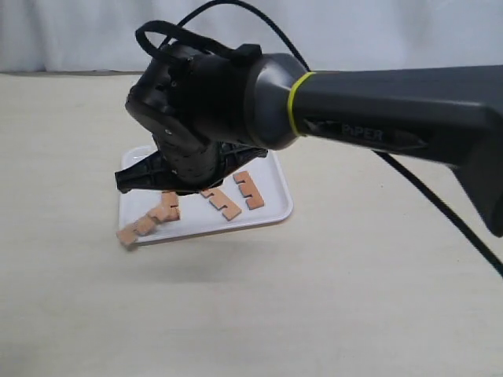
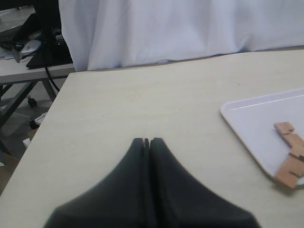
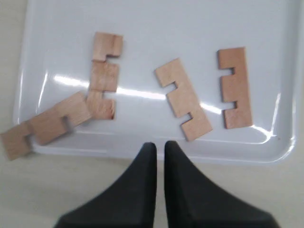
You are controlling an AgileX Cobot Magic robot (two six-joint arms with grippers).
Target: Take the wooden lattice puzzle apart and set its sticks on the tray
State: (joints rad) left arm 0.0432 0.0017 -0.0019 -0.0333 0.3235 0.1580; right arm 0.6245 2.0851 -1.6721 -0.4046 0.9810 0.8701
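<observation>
The lattice puzzle shows only as separate sticks on the white tray [image 3: 156,23]. One stick [image 3: 235,88] and a second stick [image 3: 183,99] lie apart from the others. A third stick [image 3: 105,76] touches a fourth stick [image 3: 45,124], which hangs out over the tray's rim. My right gripper [image 3: 156,147] hovers over the tray's near rim, jaws almost together with nothing between them. My left gripper [image 2: 147,140] is shut and empty over bare table, well away from the tray [image 2: 256,118]. The overhanging stick [image 2: 289,173] shows at that tray's corner.
The right arm [image 1: 377,102] reaches across from the right and covers the back part of the tray [image 1: 271,206]. The pale table [image 1: 330,298] spreads all around. A white curtain [image 2: 180,28] hangs behind, and the table's edge [image 2: 61,95] drops off toward desk clutter.
</observation>
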